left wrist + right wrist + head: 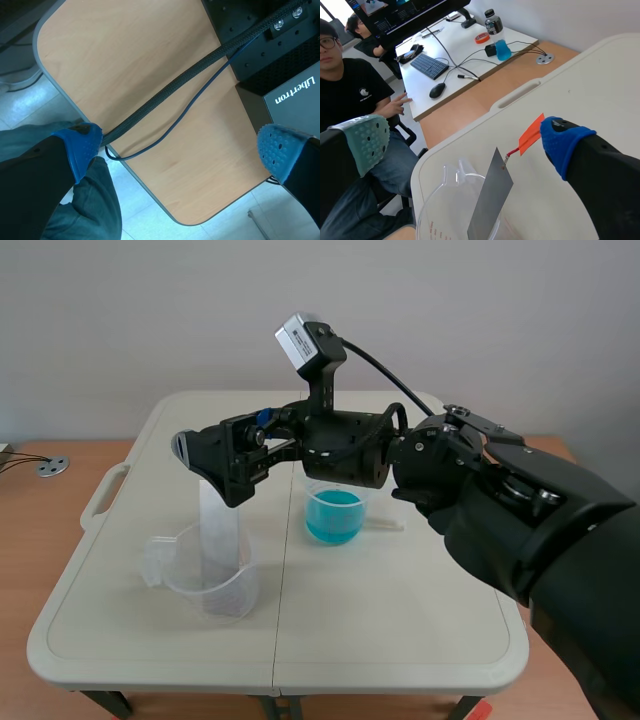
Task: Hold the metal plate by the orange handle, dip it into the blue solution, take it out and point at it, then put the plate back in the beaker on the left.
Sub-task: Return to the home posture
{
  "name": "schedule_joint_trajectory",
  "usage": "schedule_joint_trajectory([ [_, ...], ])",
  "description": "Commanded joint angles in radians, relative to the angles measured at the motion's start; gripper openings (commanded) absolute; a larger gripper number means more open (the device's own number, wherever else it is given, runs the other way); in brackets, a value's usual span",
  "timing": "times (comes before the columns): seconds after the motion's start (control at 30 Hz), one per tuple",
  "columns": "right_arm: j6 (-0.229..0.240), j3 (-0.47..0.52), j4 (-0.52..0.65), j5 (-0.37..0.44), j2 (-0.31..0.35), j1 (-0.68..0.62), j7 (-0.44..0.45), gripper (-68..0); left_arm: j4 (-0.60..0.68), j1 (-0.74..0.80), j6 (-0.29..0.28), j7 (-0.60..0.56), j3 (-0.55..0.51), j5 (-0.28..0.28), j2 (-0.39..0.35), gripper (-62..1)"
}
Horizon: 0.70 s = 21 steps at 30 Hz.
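From where the scene view looks, the right arm comes in from the table's right edge and stretches level across the middle. Its wrist is turned so the right gripper (212, 468) hangs over the clear plastic beaker (205, 580) near the table's left front corner. The thin grey metal plate (219, 535) stands in that beaker, its top just under the fingers. The smaller clear beaker of blue solution (333, 515) sits near the middle of the cream folding table (400, 630), just right of its centre seam and partly behind the arm.

The left wrist view shows the left gripper (181, 150) spread wide with nothing between its blue pads (80, 150). It hangs over a light wooden desktop (140, 65), which a braided black cable (175, 87) crosses. A black box with white lettering (292, 95) lies at the desktop's far edge.

In the right wrist view the fingers stand far apart, one with a grey-green pad (367, 140) and one with a blue pad. The plate leans in the clear beaker between them and nearer the blue pad. A short red wire joins the plate's upper corner to the flat orange handle (531, 134). The handle lies right against the blue pad, though I cannot tell whether they touch, and nothing is pinched. Past the table's left edge a person in a black T-shirt (357, 95) sits by a white desk (485, 55).
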Motion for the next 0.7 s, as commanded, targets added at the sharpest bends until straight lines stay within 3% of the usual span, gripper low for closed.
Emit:
schedule_joint_trajectory([
  [0.0,0.016,0.018,0.033,0.015,0.000,0.029,-0.010,-1.0,0.006,0.011,0.001,-0.006,-0.005,-0.002,0.000,1.4],
  [0.23,0.014,0.044,0.147,0.016,0.072,0.027,-0.056,-1.0,0.009,0.011,-0.002,-0.036,-0.005,-0.001,0.000,1.4],
  [0.33,-0.013,0.061,0.204,0.016,0.127,0.022,-0.056,-1.0,0.009,0.011,0.008,-0.038,-0.035,0.001,-0.015,1.4],
  [0.53,-0.051,0.109,0.281,0.023,0.241,0.002,-0.055,-1.0,0.058,0.011,0.009,-0.060,-0.216,-0.034,-0.065,1.4],
  [0.67,-0.053,0.164,0.328,0.023,0.300,-0.040,-0.052,-1.1,0.119,0.011,0.009,-0.062,-0.355,-0.052,-0.088,1.4],
])
